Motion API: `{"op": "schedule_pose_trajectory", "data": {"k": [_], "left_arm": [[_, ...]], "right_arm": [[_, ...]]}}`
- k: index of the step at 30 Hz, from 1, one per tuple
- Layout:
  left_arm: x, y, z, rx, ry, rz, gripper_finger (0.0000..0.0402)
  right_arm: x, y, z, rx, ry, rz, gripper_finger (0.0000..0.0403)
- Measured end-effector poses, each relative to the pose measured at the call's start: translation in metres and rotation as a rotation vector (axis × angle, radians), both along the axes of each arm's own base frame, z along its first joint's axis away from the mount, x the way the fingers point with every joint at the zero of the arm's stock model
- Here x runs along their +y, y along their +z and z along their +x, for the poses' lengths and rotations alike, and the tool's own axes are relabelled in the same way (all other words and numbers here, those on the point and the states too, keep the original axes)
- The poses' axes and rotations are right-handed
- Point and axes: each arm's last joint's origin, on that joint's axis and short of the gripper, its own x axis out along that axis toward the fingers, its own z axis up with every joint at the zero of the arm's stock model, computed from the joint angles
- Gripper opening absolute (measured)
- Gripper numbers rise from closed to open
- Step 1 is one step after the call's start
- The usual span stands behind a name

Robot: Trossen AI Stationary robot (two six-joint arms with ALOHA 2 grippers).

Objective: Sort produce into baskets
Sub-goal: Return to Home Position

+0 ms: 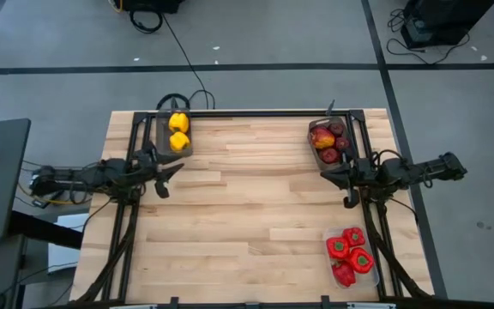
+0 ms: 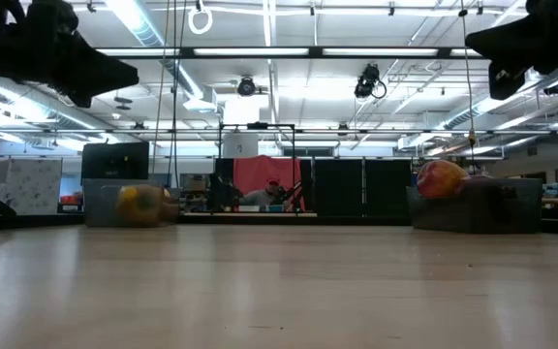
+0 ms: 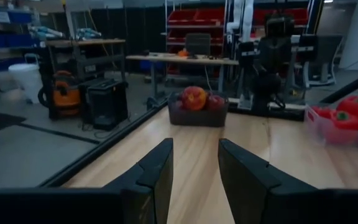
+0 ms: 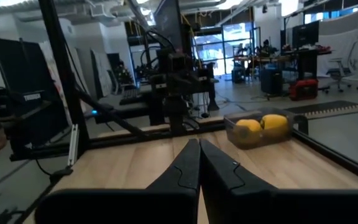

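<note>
Bins (image 1: 163, 137) seemingly hug table (image 1: 247, 197) edges.

In the low view the yellow peppers (image 2: 141, 206) blur behind their grey bin's (image 2: 100, 199) wall; the clear bin (image 3: 328, 134) of red peppers (image 3: 356, 107) is cut by the left wrist view's edge; the apples (image 1: 328, 137) at the bench's far right corner are plain to see in the high view.

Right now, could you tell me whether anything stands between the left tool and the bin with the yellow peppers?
Nothing visible does. The left tool hangs open close to the grey bin holding the yellow peppers, with only bare tabletop between them. The right tool waits shut at the table's other side.
</note>
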Motion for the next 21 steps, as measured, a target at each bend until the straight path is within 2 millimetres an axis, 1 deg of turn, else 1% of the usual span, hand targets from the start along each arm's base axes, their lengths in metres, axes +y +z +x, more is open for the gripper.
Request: {"op": "schedule_pose_trajectory", "data": {"k": [6, 10, 12, 16, 21], "left_arm": [[0.001, -0.004, -0.012, -0.008, -0.004, -0.027, 0.0131], [0.000, -0.006, -0.012, 0.004, -0.026, -0.042, 0.0131], [0.000, -0.010, -0.011, 0.004, -0.027, -0.067, 0.0131], [-0.001, -0.020, -0.007, 0.015, -0.035, -0.076, 0.0131], [-0.001, -0.026, -0.004, -0.007, -0.036, -0.075, 0.0131]], "right_arm": [[-0.001, -0.001, -0.006, -0.008, -0.001, 0.016, 0.0016], [-0.002, -0.001, -0.008, -0.032, -0.015, 0.025, 0.0016], [-0.003, -0.007, -0.005, -0.048, -0.047, 0.043, 0.0016], [-0.002, -0.025, 0.000, -0.054, -0.048, 0.059, 0.0016], [-0.001, -0.033, 0.002, -0.039, -0.036, 0.067, 0.0016]]}}
